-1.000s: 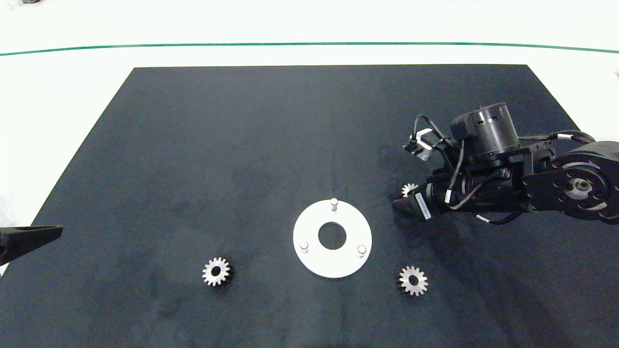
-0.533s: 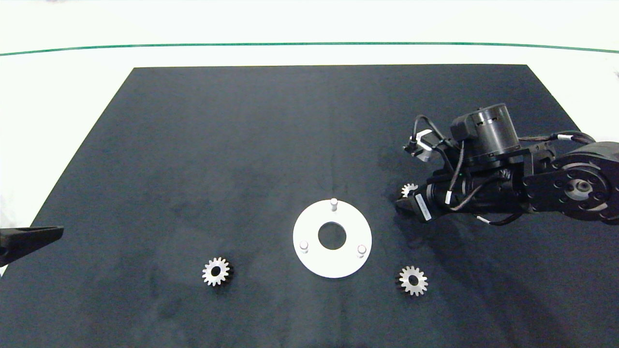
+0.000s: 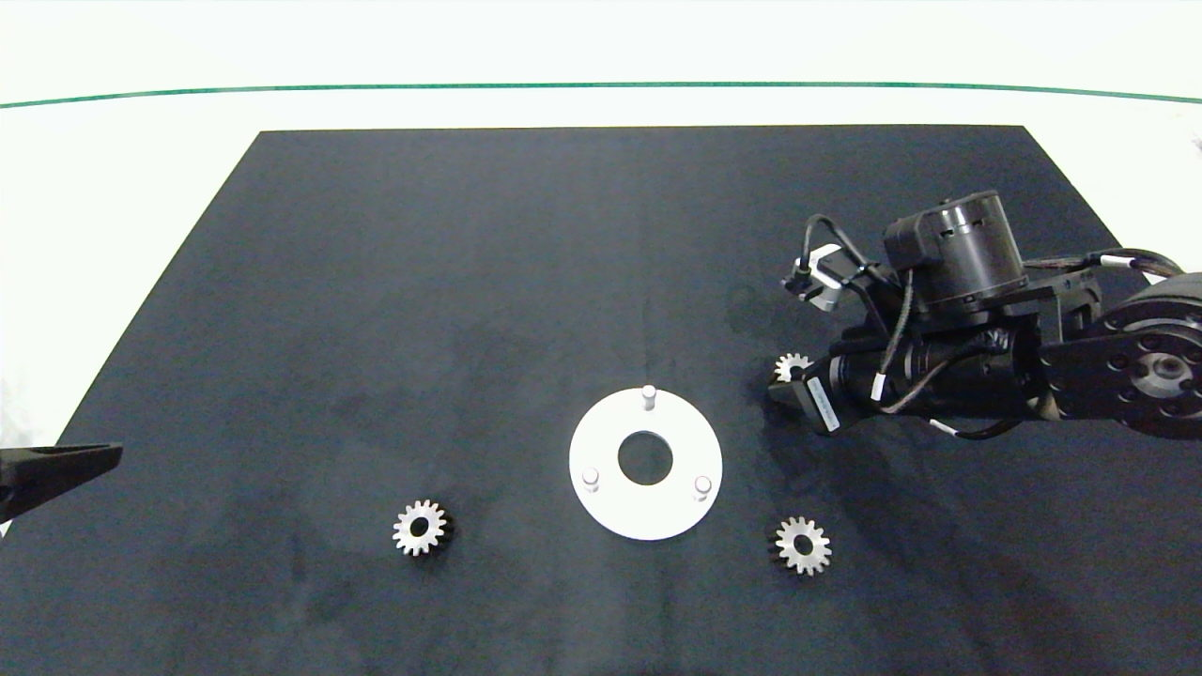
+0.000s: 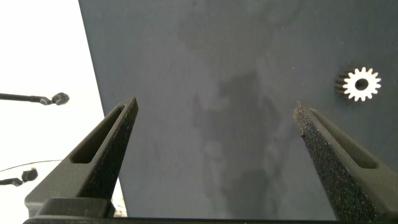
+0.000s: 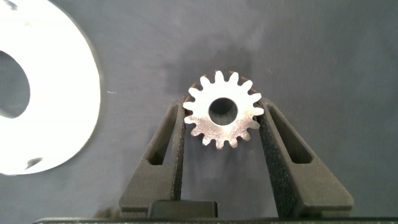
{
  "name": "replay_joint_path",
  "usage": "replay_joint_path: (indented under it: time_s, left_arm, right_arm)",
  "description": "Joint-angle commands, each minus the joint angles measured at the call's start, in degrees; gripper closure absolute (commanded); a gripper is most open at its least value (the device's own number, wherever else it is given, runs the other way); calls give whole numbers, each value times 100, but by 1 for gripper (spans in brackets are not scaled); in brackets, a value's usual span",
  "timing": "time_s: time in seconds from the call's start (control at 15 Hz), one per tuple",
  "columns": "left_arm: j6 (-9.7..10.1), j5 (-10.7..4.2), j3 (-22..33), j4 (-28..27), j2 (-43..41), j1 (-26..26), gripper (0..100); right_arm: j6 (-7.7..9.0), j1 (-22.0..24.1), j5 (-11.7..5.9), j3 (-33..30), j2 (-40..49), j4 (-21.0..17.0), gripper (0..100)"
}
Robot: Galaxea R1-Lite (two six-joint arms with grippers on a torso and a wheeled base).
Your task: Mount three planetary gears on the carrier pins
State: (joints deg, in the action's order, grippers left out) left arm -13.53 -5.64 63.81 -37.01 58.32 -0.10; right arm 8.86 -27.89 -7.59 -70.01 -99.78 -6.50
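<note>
Lighting's bright and even from overhead. The white table surface point(image 3: 601, 47) around the flat black mat point(image 3: 470, 282) is blown out, nearly no detail. The flat white round disc point(image 3: 645, 512) glares too, especially in the right wrist view, where it's pure white. The mat shows faint cloudy blotches. Shadows are soft: a dim patch beside the dark right arm point(image 3: 986, 366) and a halo round the small silvery toothed gear point(image 5: 222, 116). The thin green line point(image 3: 601, 86) at the far edge bows, so there's lens distortion.

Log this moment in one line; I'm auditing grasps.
right gripper: shut on gear | left gripper: open, idle | pins: bare
</note>
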Motion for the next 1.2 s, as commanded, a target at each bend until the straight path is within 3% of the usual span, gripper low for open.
replay_joint_path:
  time_s: [0.07, 0.4, 0.67, 1.0, 1.2]
  left_arm:
    - [-36, -7, -8, -25, -40, 1, 0]
    - [-53, -7, -26, -17, -145, -8, 0]
    - [-282, -7, -167, -17, -181, -8, 0]
    - [-264, 2, -167, 1, -181, 1, 0]
    - [-264, 2, -167, 1, -189, 1, 0]
  right_arm:
    - [124, -559, -102, -136, 415, -27, 69]
    - [124, -1052, -137, -1015, -270, -273, 69]
    - [116, -1377, -155, -1603, -859, -282, 69]
    - [107, -1535, -163, -1797, -929, -616, 69]
    - [98, -1553, -163, -1814, -964, -625, 69]
